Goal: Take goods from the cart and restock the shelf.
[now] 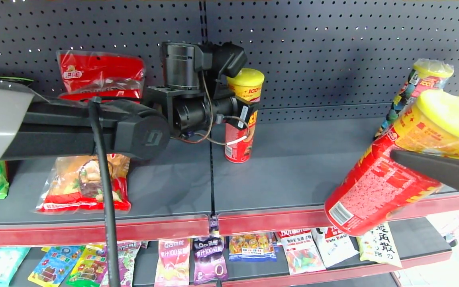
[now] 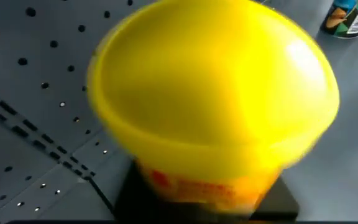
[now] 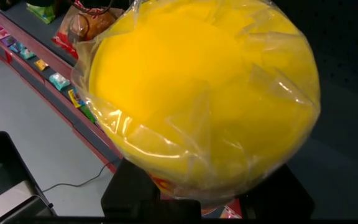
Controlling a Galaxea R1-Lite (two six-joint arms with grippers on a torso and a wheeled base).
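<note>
Jaws of the left gripper (image 1: 244, 115) are clenched on the upright can (image 1: 238, 148) on the shelf (image 1: 293, 175). The tilted can (image 1: 373, 187), red-labelled and yellow-lidded, is clasped by the right gripper (image 1: 416, 153).

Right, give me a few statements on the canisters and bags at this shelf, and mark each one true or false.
1. The snack canister at the left hand is upright. True.
2. The right hand holds the second canister upright. False: it is tilted, with its lid up and to the right and its base low, in front of the shelf's red edge.
3. Both of those canisters have yellow lids. True.
4. The bag of nuts hangs from the pegboard. False: it lies flat on the shelf, under the left arm.
</note>
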